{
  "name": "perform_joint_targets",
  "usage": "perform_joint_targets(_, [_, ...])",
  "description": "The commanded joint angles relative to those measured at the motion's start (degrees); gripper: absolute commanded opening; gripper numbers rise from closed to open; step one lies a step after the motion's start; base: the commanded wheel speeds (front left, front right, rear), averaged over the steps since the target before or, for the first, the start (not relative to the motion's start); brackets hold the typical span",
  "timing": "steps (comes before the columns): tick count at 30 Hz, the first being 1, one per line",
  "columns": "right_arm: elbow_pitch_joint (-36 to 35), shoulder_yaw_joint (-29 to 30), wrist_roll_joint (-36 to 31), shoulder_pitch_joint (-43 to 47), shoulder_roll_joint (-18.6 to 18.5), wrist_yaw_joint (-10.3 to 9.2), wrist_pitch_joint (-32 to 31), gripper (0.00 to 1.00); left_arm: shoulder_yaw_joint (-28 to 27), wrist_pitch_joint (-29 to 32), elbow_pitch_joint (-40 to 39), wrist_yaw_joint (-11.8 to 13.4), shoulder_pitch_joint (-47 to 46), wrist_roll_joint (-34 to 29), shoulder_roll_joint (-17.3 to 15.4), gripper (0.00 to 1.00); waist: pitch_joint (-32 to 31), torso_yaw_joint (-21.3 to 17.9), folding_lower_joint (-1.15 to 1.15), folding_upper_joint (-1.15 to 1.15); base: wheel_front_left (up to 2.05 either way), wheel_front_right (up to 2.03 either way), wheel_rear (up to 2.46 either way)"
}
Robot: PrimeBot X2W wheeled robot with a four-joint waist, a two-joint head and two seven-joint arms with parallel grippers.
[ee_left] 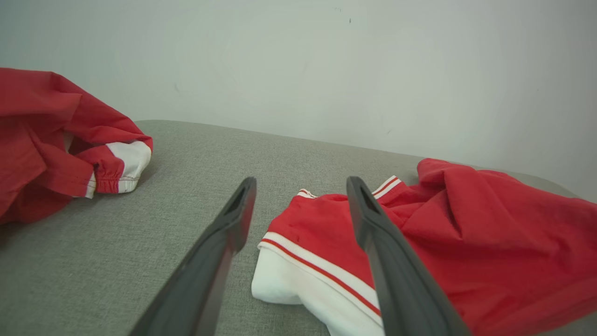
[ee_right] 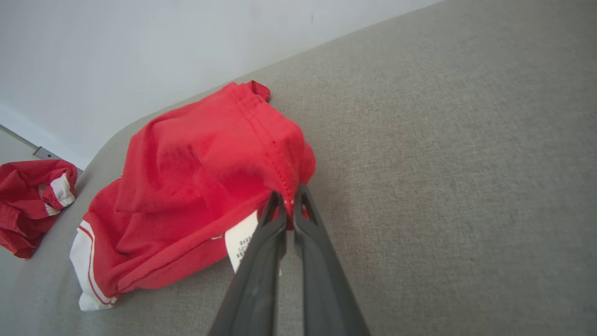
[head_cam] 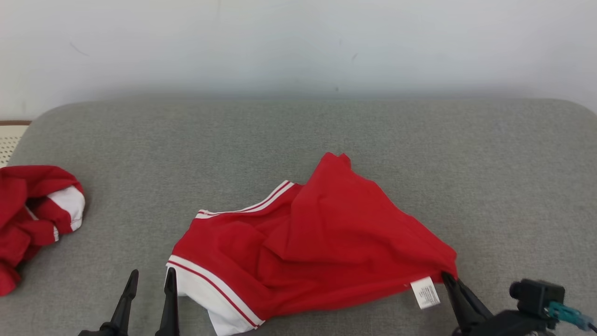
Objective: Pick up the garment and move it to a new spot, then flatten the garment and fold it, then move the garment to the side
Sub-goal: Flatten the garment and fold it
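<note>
So: left gripper [head_cam: 153, 274] is wide open and holds nothing; the garment's white-banded end sits just beside its right finger. The garment [head_cam: 317, 238] lies crumpled on the grey cushion [head_cam: 326, 135], long axis left-right between both arms. Right gripper [head_cam: 447, 278] is pinched onto the near-right corner, next to the white label [head_cam: 425, 292].

Wall [head_cam: 298, 42]: plain, pale grey-white, matt; a few small dark marks [head_cam: 354, 57] and a faint scratch at upper left.

Padded surface [head_cam: 326, 126]: grey woven fabric with rounded far corners; stands against the wall and spans nearly the full width of the head view.

Panel [head_cam: 10, 140]: cream, perforated, with a brown rim [head_cam: 14, 123]; just beyond the surface's left corner, kind of furniture unclear.

Fitting [ee_right: 44, 153]: small, grey, low beside the wall.

Light: soft, even; dim shadow band where wall meets surface.
</note>
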State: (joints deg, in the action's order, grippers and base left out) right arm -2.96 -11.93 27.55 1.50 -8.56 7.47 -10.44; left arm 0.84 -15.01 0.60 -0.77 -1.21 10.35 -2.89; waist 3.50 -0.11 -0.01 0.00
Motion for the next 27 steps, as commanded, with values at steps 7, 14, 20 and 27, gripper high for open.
perform_joint_targets(7, [-2.65, 8.12, -1.71, 7.56, 1.54, 0.05, -5.72, 0.00, -0.33, -0.24, 0.77, -0.17, -0.46, 0.11, -0.02, 1.00, 0.64, -1.91, 0.01, 0.00, 0.00, 0.00, 0.00])
perform_joint_targets(14, [1.55, 12.73, -5.09, 7.85, 2.48, 0.05, -5.79, 0.00, 0.05, -0.24, 1.47, -0.44, -0.36, 0.15, -0.02, 1.00, 0.07, -1.40, 0.01, 0.00, 0.00, 0.00, 0.00])
perform_joint_targets(20, [2.32, 13.36, -6.20, 6.42, 2.98, 0.05, -4.13, 1.00, -0.25, -0.24, 1.77, -0.38, -0.24, 0.17, -0.01, 1.00, 0.19, -0.54, 0.01, 0.00, 0.00, 0.00, 0.00])
perform_joint_targets(27, [-1.13, 14.15, -8.87, 3.68, 2.98, 0.05, 3.70, 1.00, -0.79, -0.24, 2.59, -0.74, 0.56, -0.06, -0.01, 1.00, -0.40, -0.49, 0.01, 0.00, 0.00, 0.00, 0.00])
